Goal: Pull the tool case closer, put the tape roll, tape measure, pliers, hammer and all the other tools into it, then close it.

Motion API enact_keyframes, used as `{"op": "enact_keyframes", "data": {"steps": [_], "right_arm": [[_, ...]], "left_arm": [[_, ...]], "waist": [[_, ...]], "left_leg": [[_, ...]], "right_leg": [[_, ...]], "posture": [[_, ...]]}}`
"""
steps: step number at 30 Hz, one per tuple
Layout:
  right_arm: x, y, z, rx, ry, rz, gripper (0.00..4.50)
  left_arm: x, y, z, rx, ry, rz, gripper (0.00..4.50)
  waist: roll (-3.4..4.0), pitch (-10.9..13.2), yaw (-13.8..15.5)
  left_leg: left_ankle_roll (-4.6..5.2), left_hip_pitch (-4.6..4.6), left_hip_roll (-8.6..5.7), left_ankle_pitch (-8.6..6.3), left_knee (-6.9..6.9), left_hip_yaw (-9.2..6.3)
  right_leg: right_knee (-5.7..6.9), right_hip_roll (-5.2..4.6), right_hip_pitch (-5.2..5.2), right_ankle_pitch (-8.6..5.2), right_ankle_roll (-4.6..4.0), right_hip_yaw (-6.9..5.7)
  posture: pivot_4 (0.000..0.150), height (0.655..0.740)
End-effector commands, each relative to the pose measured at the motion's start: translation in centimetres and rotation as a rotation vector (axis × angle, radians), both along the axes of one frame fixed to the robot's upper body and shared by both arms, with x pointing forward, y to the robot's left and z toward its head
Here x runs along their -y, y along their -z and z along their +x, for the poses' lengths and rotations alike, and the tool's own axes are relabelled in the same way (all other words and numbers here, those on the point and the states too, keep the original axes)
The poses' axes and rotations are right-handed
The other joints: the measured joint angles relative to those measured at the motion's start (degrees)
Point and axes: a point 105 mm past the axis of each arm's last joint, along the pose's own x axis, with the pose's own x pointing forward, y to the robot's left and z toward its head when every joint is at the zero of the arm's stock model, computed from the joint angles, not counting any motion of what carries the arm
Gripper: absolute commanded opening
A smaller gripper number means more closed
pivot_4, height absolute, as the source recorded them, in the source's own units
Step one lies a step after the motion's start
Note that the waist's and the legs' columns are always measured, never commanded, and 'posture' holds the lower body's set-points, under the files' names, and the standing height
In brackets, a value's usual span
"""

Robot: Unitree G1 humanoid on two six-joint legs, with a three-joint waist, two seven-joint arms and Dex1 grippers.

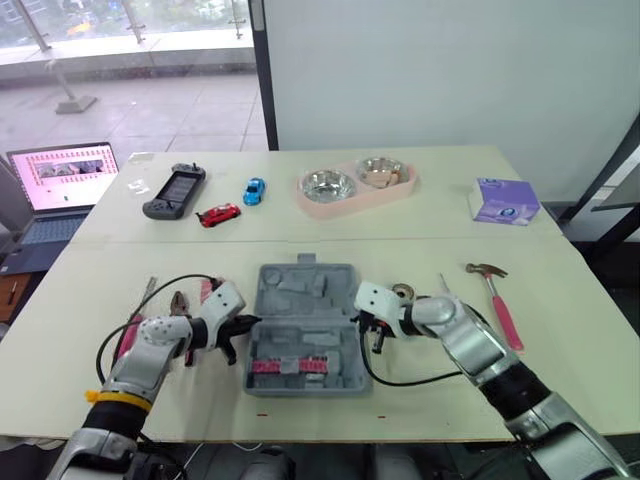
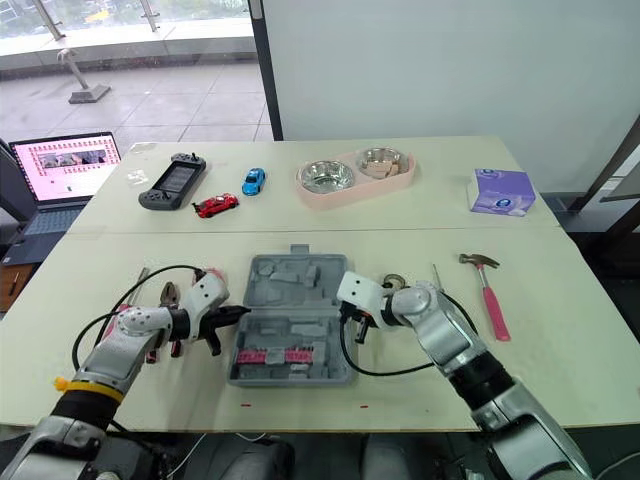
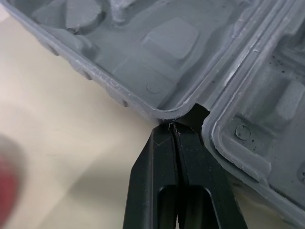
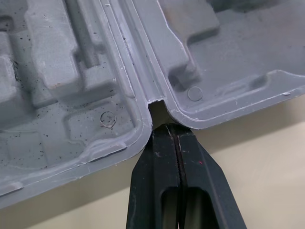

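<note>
Grey moulded-plastic tool case [image 1: 300,325] lies open, near centre on the smooth beige surface [image 1: 575,290]. Left end effector [image 3: 172,129] and right end effector [image 4: 170,130], black fingers pressed closed, touch its side hinge notches.

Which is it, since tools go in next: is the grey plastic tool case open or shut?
Open: the grey plastic tool case lies spread flat, both moulded halves facing up.
</note>
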Motion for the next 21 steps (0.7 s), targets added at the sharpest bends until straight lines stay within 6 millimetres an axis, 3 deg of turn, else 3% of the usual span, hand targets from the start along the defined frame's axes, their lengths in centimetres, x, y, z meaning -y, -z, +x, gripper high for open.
{"op": "enact_keyframes", "data": {"steps": [1, 10, 21], "right_arm": [[-0.7, -0.1, -2.0, -0.031, -0.015, 0.03, 0.0], [0.4, 0.1, -6.6, -0.139, 0.086, 0.068, 0.0], [1.3, 0.6, -7.5, -0.182, 0.157, 0.054, 0.0]], "left_arm": [[3.2, 1.7, -3.7, -0.124, 0.147, -0.042, 0.04], [3.2, 1.1, -7.4, -0.215, 0.221, -0.045, 0.04], [4.0, 1.2, -7.0, -0.212, 0.219, -0.056, 0.04]], "waist": [[0.03, -0.07, 0.01], [0.02, -0.09, 0.03], [0.0, -0.09, 0.35]], "left_leg": [[0.06, 0.01, -0.01, -0.04, 0.0, 0.02], [0.11, 0.1, 0.01, -0.06, 0.01, -0.01], [0.11, 0.08, 0.0, -0.06, 0.01, 0.0]], "right_leg": [[-0.03, -0.01, 0.02, 0.0, 0.01, 0.01], [-0.09, -0.01, 0.19, -0.03, 0.03, -0.02], [-0.17, -0.02, 0.23, -0.03, 0.03, -0.03]], "posture": [[0.15, 0.736], [0.15, 0.736], [0.15, 0.736]]}}
